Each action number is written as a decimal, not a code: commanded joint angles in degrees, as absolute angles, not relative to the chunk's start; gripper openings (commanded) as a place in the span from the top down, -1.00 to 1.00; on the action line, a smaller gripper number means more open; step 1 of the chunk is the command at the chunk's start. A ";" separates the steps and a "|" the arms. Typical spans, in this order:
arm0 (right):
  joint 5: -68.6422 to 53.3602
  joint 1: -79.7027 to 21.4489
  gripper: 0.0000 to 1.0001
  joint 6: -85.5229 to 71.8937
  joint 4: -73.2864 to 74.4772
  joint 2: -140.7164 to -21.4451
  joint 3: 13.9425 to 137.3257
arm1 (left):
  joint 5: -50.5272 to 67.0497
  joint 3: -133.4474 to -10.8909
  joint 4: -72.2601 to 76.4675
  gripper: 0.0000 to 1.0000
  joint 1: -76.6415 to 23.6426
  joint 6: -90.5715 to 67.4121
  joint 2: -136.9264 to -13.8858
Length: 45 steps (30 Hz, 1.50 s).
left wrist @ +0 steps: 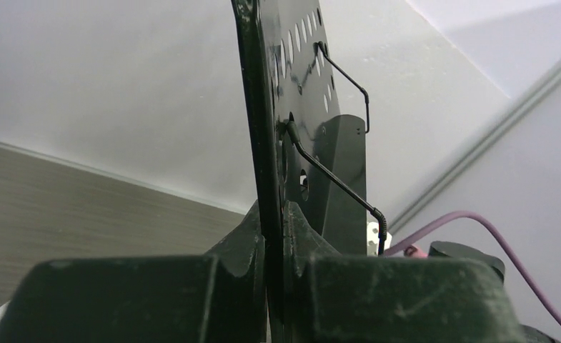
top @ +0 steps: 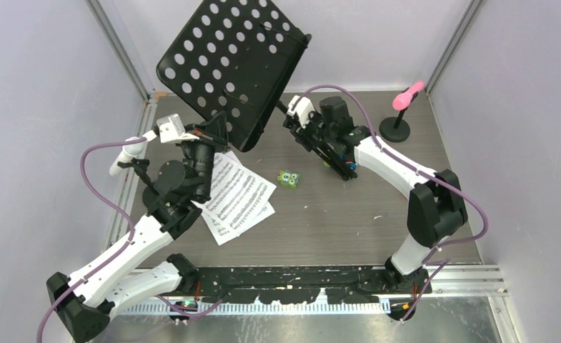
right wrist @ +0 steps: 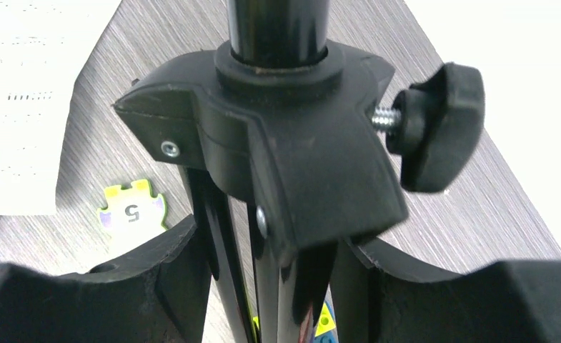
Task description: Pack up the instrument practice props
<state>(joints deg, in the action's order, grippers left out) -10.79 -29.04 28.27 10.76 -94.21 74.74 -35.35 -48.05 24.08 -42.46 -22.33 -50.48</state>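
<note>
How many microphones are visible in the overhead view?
2. The pink microphone sits on its mount at the far right; the white microphone is at the far left. The music desk might hide another.

A toy piece (right wrist: 131, 209) bears a 5; the sheet-music pages (top: 238, 196) carry printed notes.

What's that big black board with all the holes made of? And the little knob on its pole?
The music desk looks like thin sheet metal painted black, slightly shiny: punched round holes, a very thin edge. The knob looks like matte black plastic, maybe rubber, on a shiny threaded metal screw.
</note>
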 commanded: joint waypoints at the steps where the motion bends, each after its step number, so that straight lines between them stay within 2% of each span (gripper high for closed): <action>1: -14.07 -27.86 0.99 25.90 3.30 -95.79 78.82 | -42.58 -44.90 18.72 1.00 -40.63 -15.91 -53.01; 8: -16.34 -27.86 0.99 24.26 0.57 -101.88 81.39 | -48.89 -43.86 16.25 1.00 -39.72 -20.00 -55.32; 20: -17.68 -27.82 0.99 21.45 -5.18 -111.65 83.35 | -37.92 -40.37 13.53 1.00 -29.91 -34.27 -62.06; 27: -19.86 -27.90 0.99 19.62 -4.29 -116.66 85.91 | -37.26 -39.22 11.54 1.00 -26.27 -37.38 -63.77; 38: -8.90 -28.82 0.99 19.42 -10.57 -110.89 80.15 | -32.67 -35.21 13.57 1.00 -23.39 -37.62 -61.57; 45: -5.76 -31.50 0.99 20.95 -7.09 -103.78 80.29 | -32.65 -34.16 12.83 1.00 -23.05 -38.14 -58.10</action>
